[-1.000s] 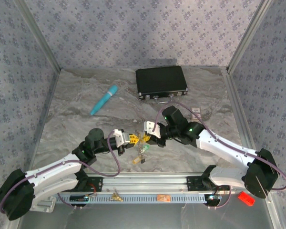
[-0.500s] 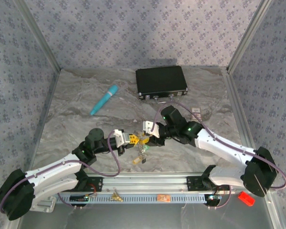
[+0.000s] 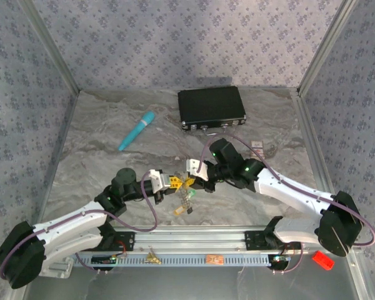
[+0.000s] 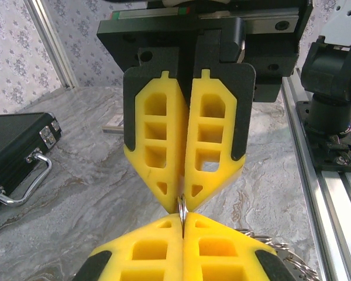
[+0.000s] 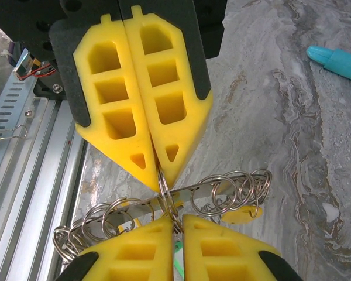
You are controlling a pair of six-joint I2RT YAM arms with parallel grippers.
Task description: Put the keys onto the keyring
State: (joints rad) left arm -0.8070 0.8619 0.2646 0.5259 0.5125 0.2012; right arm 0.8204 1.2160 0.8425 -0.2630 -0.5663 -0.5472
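Top view: the white-and-black left arm comes in from the lower left corner and the matching right arm from the lower right. Both have bent elbows and meet just below the middle of the frame. The left gripper, black with chunky yellow cut-out fingers, points right. The right gripper, same black-and-yellow build, points left. So they're pretty much nose to nose. In both wrist views the left gripper's fingers are pressed tight together and the right's are slightly apart, each pair's tips almost touching the other pair's.
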